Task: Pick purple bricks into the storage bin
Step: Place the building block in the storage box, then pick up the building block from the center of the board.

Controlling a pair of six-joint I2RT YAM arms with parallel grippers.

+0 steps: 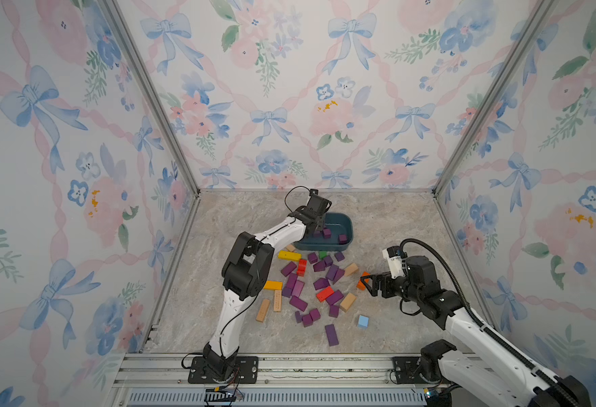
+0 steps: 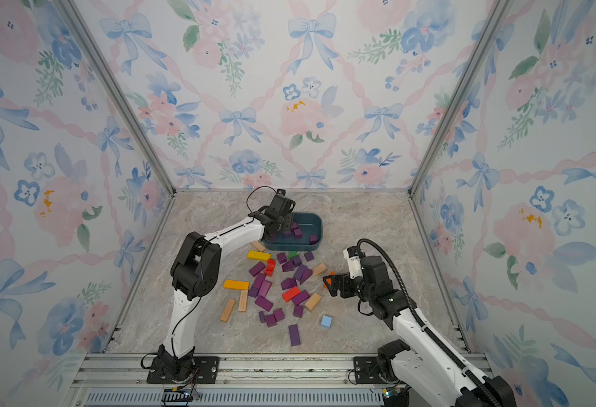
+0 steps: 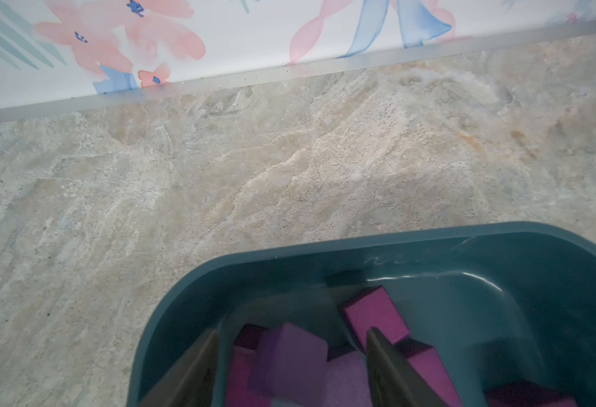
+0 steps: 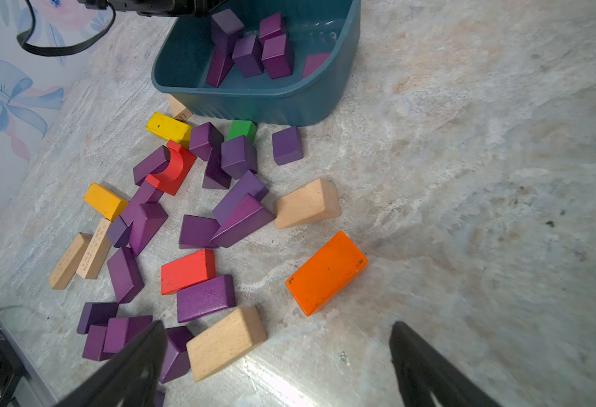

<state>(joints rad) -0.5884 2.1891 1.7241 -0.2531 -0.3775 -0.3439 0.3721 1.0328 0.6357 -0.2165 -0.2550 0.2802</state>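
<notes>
Teal storage bin (image 1: 344, 220) sits just right of centre and below the middle of the frame in both top views, on the marble-look table (image 1: 395, 229). Over its left end hangs the left gripper (image 1: 319, 227). In the left wrist view the left gripper (image 3: 293, 331) has its jaws apart over the bin's inside. A blurred purple brick (image 3: 289, 356) is between the fingers (image 3: 197, 366) with a gap on each side, so nothing is clamped. Several purple bricks (image 4: 277, 56) lie in the bin (image 4: 254, 102), bunched toward that end. More purple bricks (image 1: 324, 282) are scattered on the table directly below the bin in the top views, mixed with red, yellow and tan blocks. A green block (image 4: 241, 128) sits just beside the bin's outer wall, and a light-blue cube (image 1: 363, 321) lies at the pile's lower right. At the pile's right edge the right gripper (image 1: 368, 282) has its jaws spread wide and empty, with the orange block (image 4: 326, 273) and a tan block (image 4: 226, 343) close by.
</notes>
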